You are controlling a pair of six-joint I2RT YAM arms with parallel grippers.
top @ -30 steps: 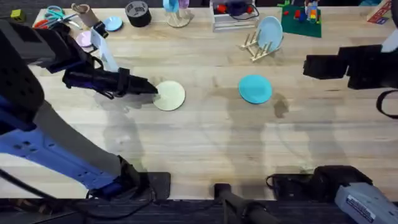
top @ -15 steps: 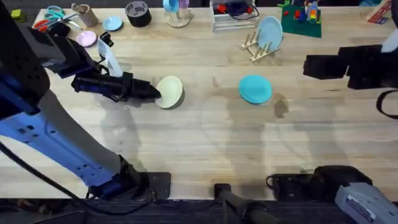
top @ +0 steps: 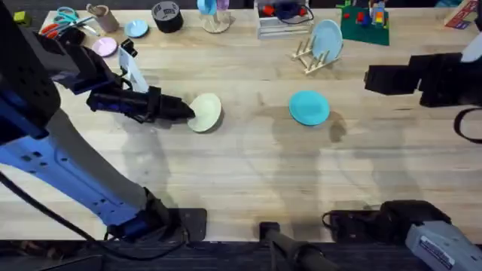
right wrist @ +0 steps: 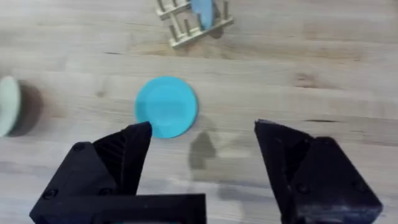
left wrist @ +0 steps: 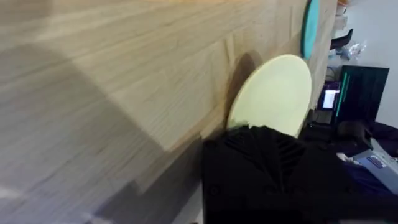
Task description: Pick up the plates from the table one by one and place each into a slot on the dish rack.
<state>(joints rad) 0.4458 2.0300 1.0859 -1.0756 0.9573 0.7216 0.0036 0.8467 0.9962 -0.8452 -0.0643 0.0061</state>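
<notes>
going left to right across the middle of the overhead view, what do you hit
left gripper → cream-yellow plate → teal plate → right arm

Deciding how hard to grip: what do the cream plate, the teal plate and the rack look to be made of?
Cream plate: likely plastic, matte, thin, uniformly coloured with no glaze shine; tilted up at the left gripper. Teal plate: same look, flat on the table, probably plastic too. Dish rack: pale unfinished-looking wood, with round dowel pegs; a light-blue plate stands in it.
</notes>
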